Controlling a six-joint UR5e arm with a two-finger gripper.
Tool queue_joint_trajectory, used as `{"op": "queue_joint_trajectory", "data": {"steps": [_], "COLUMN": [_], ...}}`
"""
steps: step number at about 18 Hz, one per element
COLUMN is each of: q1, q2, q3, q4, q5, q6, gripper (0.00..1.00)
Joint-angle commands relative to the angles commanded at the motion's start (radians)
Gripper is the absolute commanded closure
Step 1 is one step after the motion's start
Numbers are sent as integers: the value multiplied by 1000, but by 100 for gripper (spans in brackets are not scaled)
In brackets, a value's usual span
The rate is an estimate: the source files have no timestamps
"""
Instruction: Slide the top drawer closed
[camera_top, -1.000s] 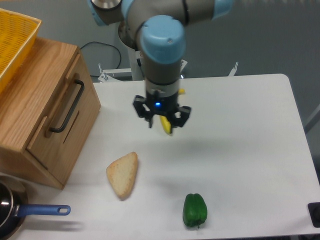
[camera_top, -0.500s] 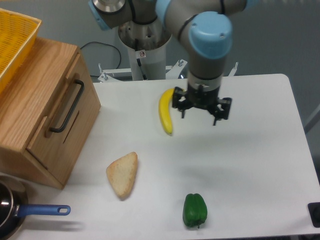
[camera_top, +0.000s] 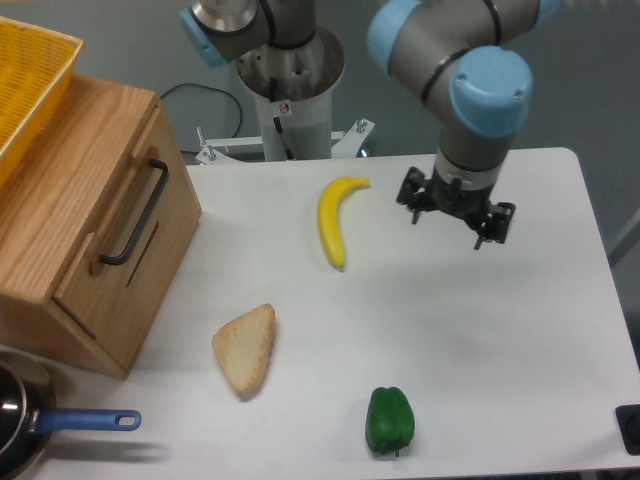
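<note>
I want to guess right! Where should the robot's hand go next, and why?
Probably further right, away from the drawer. The hand hangs above the table's right side, holding nothing, past the banana, far from the drawer's handle.

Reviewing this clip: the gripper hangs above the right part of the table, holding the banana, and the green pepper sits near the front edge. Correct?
Not quite. The gripper holds nothing: the camera view shows the banana lying on the table to the gripper's left, apart from it. The rest stands: the gripper hangs above the right part of the table, and the green pepper sits near the front edge.
</note>
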Motion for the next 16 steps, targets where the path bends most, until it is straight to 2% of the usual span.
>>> {"op": "queue_joint_trajectory", "data": {"steps": [2, 7, 14, 16], "q1": [14, 31, 66, 66], "q2": [-28, -90, -97, -95], "q3": [2, 5, 6, 5], "q4": [52, 125, 123, 123], "q5": [-2, -5, -18, -34], "q6": [0, 37, 177, 181], "gripper": [0, 0, 0, 0]}}
